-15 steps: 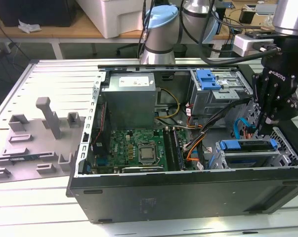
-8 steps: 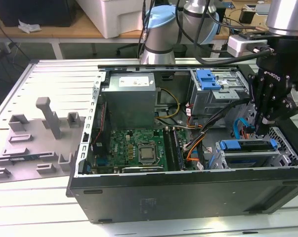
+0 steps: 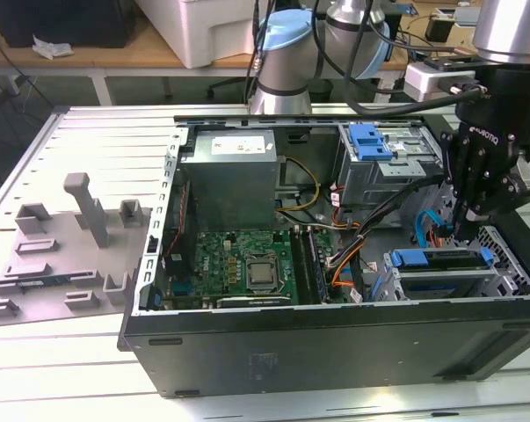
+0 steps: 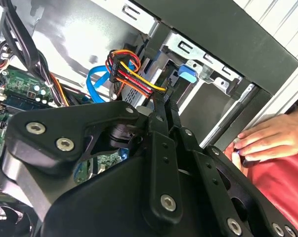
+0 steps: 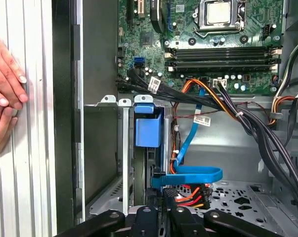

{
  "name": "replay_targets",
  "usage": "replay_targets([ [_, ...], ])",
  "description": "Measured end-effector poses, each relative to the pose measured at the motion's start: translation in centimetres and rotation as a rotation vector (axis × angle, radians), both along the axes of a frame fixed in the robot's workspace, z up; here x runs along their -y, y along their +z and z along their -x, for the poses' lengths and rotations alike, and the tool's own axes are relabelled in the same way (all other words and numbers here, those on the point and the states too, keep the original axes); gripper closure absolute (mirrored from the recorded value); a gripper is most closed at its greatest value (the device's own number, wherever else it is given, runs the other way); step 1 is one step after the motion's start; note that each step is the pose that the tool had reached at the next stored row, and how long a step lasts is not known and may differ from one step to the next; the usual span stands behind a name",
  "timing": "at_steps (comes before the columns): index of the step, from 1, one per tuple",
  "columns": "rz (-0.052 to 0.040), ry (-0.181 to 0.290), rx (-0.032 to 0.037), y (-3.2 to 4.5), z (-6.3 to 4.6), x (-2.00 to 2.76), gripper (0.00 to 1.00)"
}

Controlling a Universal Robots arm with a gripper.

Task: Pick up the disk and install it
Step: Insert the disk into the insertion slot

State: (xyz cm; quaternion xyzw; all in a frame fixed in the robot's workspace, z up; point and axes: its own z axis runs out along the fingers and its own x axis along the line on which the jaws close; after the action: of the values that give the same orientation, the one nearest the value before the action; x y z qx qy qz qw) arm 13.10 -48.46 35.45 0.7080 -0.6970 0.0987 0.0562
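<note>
Your tool has its slim black fingers pinched almost together on the black plug of the red, orange and yellow wires. The disk sits edge-on in its blue plastic carrier, inside the grey sheet-metal cage.

Legible print on the gripper: "ROBOTIQ".
</note>
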Motion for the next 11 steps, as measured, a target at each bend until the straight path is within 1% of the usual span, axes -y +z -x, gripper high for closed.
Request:
replay_targets([
  [2,0.0000,0.023,0.0080,-0.02,0.04,0.00,0.84],
  [4,0.0016,0.045,0.0099,-0.03,0.16,-0.01,0.84],
  [6,0.0039,0.054,0.0103,-0.03,0.34,0.00,0.84],
  [7,0.0041,0.063,0.0116,-0.02,0.43,0.01,0.84],
  [8,0.0040,0.067,0.0151,-0.05,0.44,0.03,0.84],
  [9,0.0044,0.067,0.0217,-0.05,0.46,0.05,0.84],
  [11,0.0045,0.065,0.0269,-0.08,0.46,0.08,0.84],
])
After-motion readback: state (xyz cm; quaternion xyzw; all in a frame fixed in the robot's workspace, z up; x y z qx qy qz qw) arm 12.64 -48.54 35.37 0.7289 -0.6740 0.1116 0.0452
